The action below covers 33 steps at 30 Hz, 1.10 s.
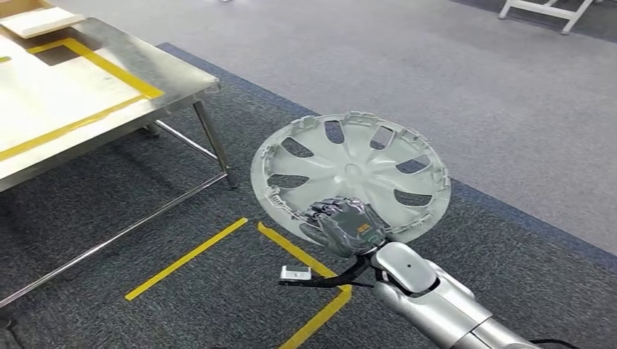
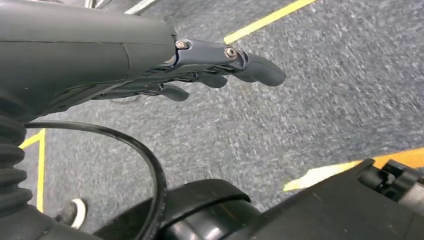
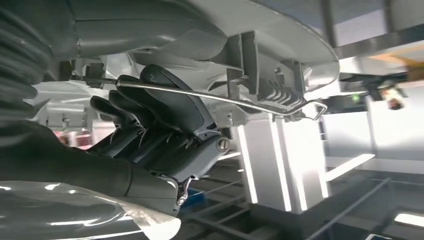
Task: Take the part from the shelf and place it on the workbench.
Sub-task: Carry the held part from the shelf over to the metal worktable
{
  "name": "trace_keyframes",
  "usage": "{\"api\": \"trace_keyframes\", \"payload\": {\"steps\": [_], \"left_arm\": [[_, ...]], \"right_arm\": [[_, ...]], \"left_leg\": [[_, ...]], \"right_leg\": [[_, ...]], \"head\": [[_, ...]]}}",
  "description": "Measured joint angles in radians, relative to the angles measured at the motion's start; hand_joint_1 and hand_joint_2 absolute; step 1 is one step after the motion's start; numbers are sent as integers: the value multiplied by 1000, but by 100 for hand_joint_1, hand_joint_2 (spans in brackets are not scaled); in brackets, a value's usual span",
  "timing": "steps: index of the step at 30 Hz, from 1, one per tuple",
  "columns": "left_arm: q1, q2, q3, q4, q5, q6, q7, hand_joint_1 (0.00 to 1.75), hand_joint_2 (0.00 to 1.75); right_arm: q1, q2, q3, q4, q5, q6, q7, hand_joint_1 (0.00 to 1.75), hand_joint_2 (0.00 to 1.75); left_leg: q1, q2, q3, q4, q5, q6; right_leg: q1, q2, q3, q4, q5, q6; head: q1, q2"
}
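Note:
A silver-grey wheel cover (image 1: 351,173) with several spoke openings hangs in the air over the carpet, right of the table. My right hand (image 1: 342,222) grips its near rim from above. In the right wrist view the dark fingers (image 3: 165,112) curl around the cover's rim (image 3: 280,75) and its wire ring. The steel workbench (image 1: 87,94) with a yellow taped outline stands at the upper left. My left hand (image 2: 200,70) hangs over the carpet with its fingers stretched out and apart, holding nothing.
Yellow tape lines (image 1: 189,256) mark the dark carpet beside the table legs (image 1: 212,142). A flat wooden board (image 1: 40,20) lies on the workbench's far end. A lighter grey floor (image 1: 436,58) spreads beyond the carpet. A white frame (image 1: 546,11) stands at the far right.

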Motion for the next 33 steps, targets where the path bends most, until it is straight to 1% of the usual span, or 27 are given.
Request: {"api": "trace_keyframes", "payload": {"steps": [1,3,4,5,7,9,10,11,12,14,16,17,18,19,21,22,23,24,25,26,27,28,29,30,31,32,33], "left_arm": [[0,-1,0,0,0,0,0,0,175],[0,0,0,0,0,1,-1,0,175],[1,0,0,0,0,1,-1,0,175],[0,0,0,0,-1,2,-1,0,175],[-3,0,0,0,-1,6,-6,0,175],[-8,1,0,0,-3,13,-14,0,175],[-10,1,0,0,-5,16,-17,0,175],[-10,1,0,0,-8,19,-19,0,175],[-8,1,0,0,-11,20,-19,0,175],[-2,1,-2,0,-17,21,-19,0,175],[1,2,-4,0,-21,21,-19,0,175],[2,2,-5,0,-23,21,-19,0,175],[3,2,-6,0,-25,21,-19,0,175],[3,2,-6,0,-27,21,-19,0,175],[1,0,-7,0,-30,20,-19,0,175],[1,-1,-8,0,-32,19,-19,0,175],[0,-2,-9,0,-33,19,-19,0,175],[1,-3,-10,0,-34,18,-19,0,175],[1,-3,-11,0,-36,17,-19,0,175],[1,-4,-12,0,-38,16,-20,0,175],[1,-4,-13,0,-40,16,-20,0,175],[0,-5,-14,0,-42,15,-20,0,175],[0,-6,-15,0,-43,14,-20,0,175],[-1,-6,-15,0,-44,13,-20,0,175],[-2,-6,-15,0,-46,12,-20,0,175],[-3,-6,-15,0,-48,11,-20,0,175],[-3,-6,-16,0,-49,11,-21,0,175]], "right_arm": [[0,0,0,0,1,0,0,175,175],[-1,1,1,0,2,0,0,175,175],[-1,2,0,-1,2,-1,1,175,175],[-2,3,0,-1,2,-1,2,175,175],[-2,4,-1,-1,2,-2,2,175,175],[0,3,0,0,4,-5,0,175,175],[2,3,0,0,6,-7,-2,175,175],[3,3,0,-1,7,-8,-2,175,175],[3,3,1,-2,8,-10,-3,175,175],[3,3,1,-7,9,-14,-3,175,175],[2,4,0,-12,12,-23,-5,175,175],[2,4,1,-14,14,-27,-7,175,175],[1,5,1,-17,17,-31,-9,175,175],[0,5,2,-22,19,-33,-12,175,175],[-5,7,3,-29,20,-38,-15,175,175],[-6,7,3,-31,21,-40,-16,175,175],[-7,6,3,-31,23,-42,-17,175,175],[-7,6,3,-32,25,-45,-19,175,175],[-7,6,3,-34,28,-49,-21,175,175],[-7,5,4,-38,31,-53,-22,175,175],[-8,5,4,-43,34,-58,-23,175,175],[-8,5,5,-48,36,-62,-24,175,175],[-9,5,6,-52,37,-66,-26,175,175],[-10,5,7,-56,39,-69,-27,175,175],[-10,5,7,-58,40,-71,-29,175,175],[-11,5,8,-61,42,-73,-31,175,175],[-12,5,9,-64,43,-74,-33,175,175]], "left_leg": [[4,-11,-5,1,0,-5],[9,-30,-11,0,0,-18],[8,-17,-13,5,-4,-25],[5,7,-20,24,-16,-32],[3,72,-60,114,-61,-44],[8,96,-112,226,-100,-52],[10,101,-123,251,-100,-55],[11,105,-117,238,-78,-56],[12,113,-96,193,-43,-56],[5,154,-41,75,17,-51],[-7,186,-15,10,24,-37],[-11,185,-16,3,19,-29],[-10,173,-15,-4,15,-21],[-7,159,-15,-7,16,-16],[-1,135,-12,-14,20,-5],[2,123,-11,-15,21,-1],[3,111,-11,-15,20,2],[3,97,-11,-14,20,4],[3,82,-10,-14,20,4],[3,67,-8,-14,19,4],[3,51,-5,-14,18,4],[4,37,-1,-13,15,1],[3,23,0,-11,12,-3],[4,11,-3,-7,10,-7],[7,-1,-8,-4,10,-13],[9,-12,-14,-3,11,-19],[13,-24,-18,-3,12,-25]], "right_leg": [[0,12,11,-18,-4,-1],[1,-7,22,-32,-11,-2],[-1,-20,28,-36,-12,-6],[-3,-34,34,-41,-14,-10],[-3,-64,45,-45,-19,-18],[-1,-95,54,-45,-27,-21],[-1,-110,58,-45,-31,-20],[-1,-124,63,-45,-35,-19],[-1,-137,70,-45,-39,-18],[2,-161,82,-45,-48,-12],[8,-182,85,-44,-53,-3],[11,-194,85,-45,-54,2],[12,-206,86,-45,-57,7],[11,-202,85,-43,-63,12],[6,-156,62,6,-95,19],[4,-123,32,62,-121,20],[3,-102,-5,131,-148,20],[4,-92,-43,195,-165,20],[4,-86,-70,233,-164,21],[4,-83,-81,235,-144,20],[3,-78,-72,198,-106,18],[2,-65,-50,133,-61,17],[-2,-38,-21,70,-29,16],[-5,-15,4,15,-13,16],[-7,4,19,-16,-10,15],[-7,11,27,-26,-18,13],[-6,1,31,-32,-22,11]], "head": [[0,0],[2,0],[1,0],[-2,0],[-8,0],[-9,0],[-9,0],[-9,0],[-9,0],[-9,0],[-9,0],[-10,0],[-10,0],[-9,0],[-5,0],[-2,0],[0,0],[1,0],[1,0],[1,0],[1,0],[1,0],[1,0],[0,0],[-1,0],[-1,0],[-1,0]]}}
